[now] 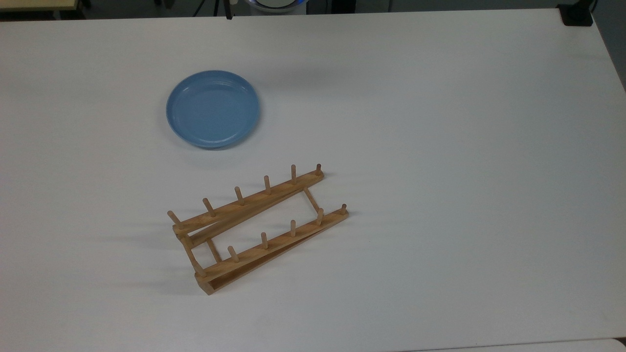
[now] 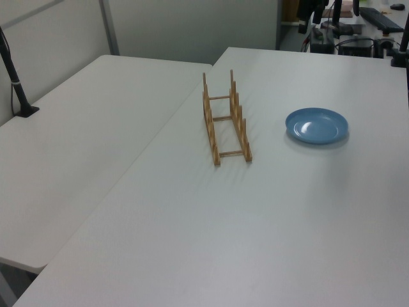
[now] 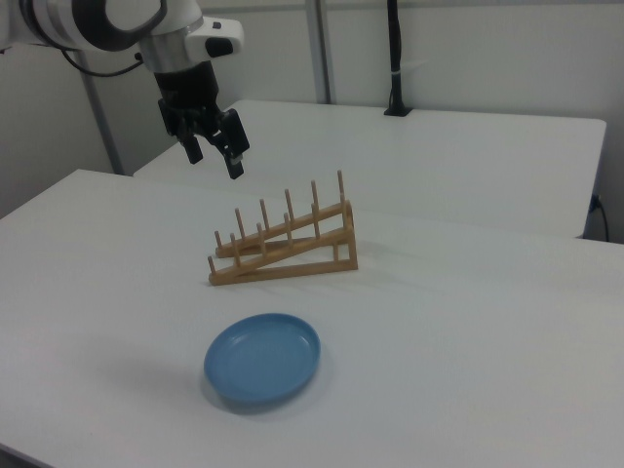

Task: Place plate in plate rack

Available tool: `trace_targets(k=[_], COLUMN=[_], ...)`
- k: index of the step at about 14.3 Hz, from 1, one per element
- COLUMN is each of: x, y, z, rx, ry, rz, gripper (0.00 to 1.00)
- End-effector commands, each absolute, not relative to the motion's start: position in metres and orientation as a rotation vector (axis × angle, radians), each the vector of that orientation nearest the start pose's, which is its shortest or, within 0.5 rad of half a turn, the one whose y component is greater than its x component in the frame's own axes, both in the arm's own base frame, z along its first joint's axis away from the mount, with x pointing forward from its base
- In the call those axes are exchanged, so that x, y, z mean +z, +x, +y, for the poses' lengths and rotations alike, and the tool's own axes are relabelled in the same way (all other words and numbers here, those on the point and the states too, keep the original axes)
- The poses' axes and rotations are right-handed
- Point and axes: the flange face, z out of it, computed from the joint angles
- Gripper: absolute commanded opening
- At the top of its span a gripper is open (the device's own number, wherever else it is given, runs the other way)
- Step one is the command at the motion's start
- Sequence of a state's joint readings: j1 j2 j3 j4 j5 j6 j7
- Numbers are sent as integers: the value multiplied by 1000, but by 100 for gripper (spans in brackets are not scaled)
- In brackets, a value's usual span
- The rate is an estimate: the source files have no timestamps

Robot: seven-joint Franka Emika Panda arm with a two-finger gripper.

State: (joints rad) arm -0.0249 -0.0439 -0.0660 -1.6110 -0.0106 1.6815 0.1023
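The light-blue plate [image 1: 212, 108] lies flat and upright on the white table, apart from the plate rack [image 1: 259, 227]. The wooden plate rack stands on its rails with its pegs up and nothing in it. In the right view the plate [image 3: 262, 359] is nearest the camera and the plate rack [image 3: 283, 244] is behind it. My gripper [image 3: 215, 164] hangs high over the table at the right view's upper left, well above and beyond the rack. It is open and holds nothing. The left view has the plate [image 2: 317, 125] to the right of the plate rack [image 2: 227, 121].
The white table [image 1: 440, 195] has wide bare areas around both things. A second white table [image 2: 83, 141] adjoins it with a seam between. A black post on a clamp [image 3: 395, 58] stands at that table's far edge, and a black clamp [image 1: 577, 14] sits at the top view's upper right corner.
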Motion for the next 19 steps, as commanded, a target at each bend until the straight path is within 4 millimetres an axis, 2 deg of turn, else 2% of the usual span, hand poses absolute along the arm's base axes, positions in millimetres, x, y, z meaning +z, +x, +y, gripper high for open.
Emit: trace_targets(k=[1, 9, 11, 13, 16, 18, 19], x=[640, 639, 639, 637, 621, 598, 576], y=[545, 543, 542, 540, 536, 535, 540], z=[-49, -51, -55, -60, -81, -98, -107], rx=[-182, -164, -163, -134, -56, 15, 73], ry=[-3145, -3148, -3159, -3168, -3154, -3155, -3169], rz=[266, 248, 149, -23, -371, -413, -403], gripper=[100, 100, 100, 100, 100, 100, 100])
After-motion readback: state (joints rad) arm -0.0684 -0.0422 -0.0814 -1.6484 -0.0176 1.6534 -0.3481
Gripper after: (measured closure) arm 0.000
